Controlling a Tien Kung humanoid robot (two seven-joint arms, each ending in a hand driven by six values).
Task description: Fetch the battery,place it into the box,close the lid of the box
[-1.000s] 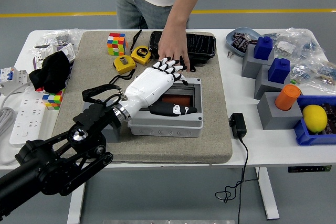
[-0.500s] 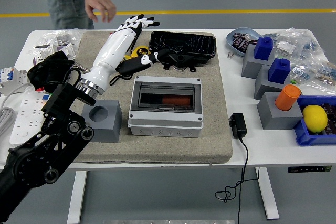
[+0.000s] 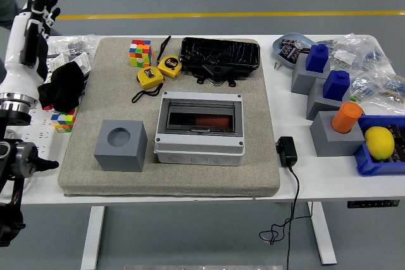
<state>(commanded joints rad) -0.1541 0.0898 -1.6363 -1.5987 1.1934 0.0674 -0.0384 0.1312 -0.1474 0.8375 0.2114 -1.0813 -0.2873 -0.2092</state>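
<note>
A grey plastic box [image 3: 200,128] stands in the middle of the tan mat [image 3: 266,175]. Its tinted clear lid [image 3: 200,114] lies shut over it. A red cylindrical battery [image 3: 211,121] shows through the lid, lying inside. My left hand [image 3: 39,3] is raised at the far left edge, well away from the box, with its fingers spread and nothing in it. My right arm is out of view.
A grey cube with a round hole [image 3: 121,145] stands left of the box. Two yellow tape measures [image 3: 158,72], a colour cube [image 3: 140,52] and a black tray [image 3: 220,54] lie behind it. Grey blocks with blue and orange pieces [image 3: 329,99] stand right. A black adapter [image 3: 286,150] and its cord lie at the mat's right edge.
My left hand has swung from over the box up and out to the far left edge. The lid now lies shut. The person has almost left the view.
</note>
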